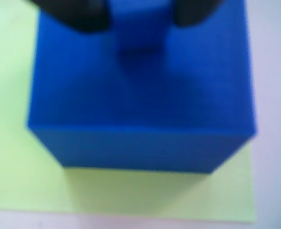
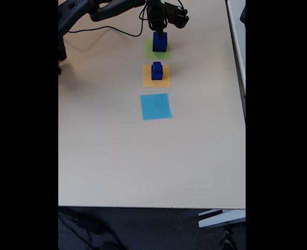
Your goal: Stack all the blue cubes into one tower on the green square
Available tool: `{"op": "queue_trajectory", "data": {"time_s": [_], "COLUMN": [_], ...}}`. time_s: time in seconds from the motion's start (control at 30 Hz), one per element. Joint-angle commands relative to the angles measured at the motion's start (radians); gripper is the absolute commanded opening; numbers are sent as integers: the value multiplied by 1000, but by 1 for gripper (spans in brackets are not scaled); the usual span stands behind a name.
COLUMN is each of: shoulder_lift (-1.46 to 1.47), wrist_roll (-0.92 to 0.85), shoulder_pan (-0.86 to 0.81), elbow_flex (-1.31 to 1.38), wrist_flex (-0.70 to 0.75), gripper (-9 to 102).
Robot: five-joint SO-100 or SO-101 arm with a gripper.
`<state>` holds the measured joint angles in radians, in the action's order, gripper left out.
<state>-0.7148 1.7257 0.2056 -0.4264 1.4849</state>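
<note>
Jaws open on the small blue knob of the large blue cube on the green square.

In the wrist view the gripper (image 1: 140, 21) has its dark fingers (image 1: 83, 16) either side of the large cube's small blue knob (image 1: 140, 31), apparently releasing it. The large blue cube (image 1: 140, 95) sits squarely on the green square (image 1: 12, 143). In the fixed view the gripper (image 2: 158, 30) hangs over that cube (image 2: 160, 42) at the far end of the bench (image 2: 143, 156). Another blue block (image 2: 156, 71) stands on the orange square (image 2: 147, 80) and looks stepped, but it's too small to be sure. These cubes prob. handle light, rigid and a bit slick, w/ no give. You'd want to pinch flat opposite faces, mid-height, and keep the cube level and centred, since an off-centre drop could slide off the top.
</note>
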Motion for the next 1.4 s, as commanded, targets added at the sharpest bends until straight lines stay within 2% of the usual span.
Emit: {"op": "queue_trajectory", "data": {"time_s": [0.0,0.4,0.67,0.77,0.93,1.23,1.37], "shoulder_lift": [-44,-43,-44,-66,-172,-333,-325], "wrist_roll": [-9,-110,-360,-400,-436,-459,-388], "shoulder_pan": [-3,-3,-12,-29,-100,-259,-281], "elbow_flex": [35,57,133,137,41,-143,-164], "wrist_flex": [-15,-87,-344,-403,-403,-264,-184], "gripper": [7,16,20,20,19,19,19]}}
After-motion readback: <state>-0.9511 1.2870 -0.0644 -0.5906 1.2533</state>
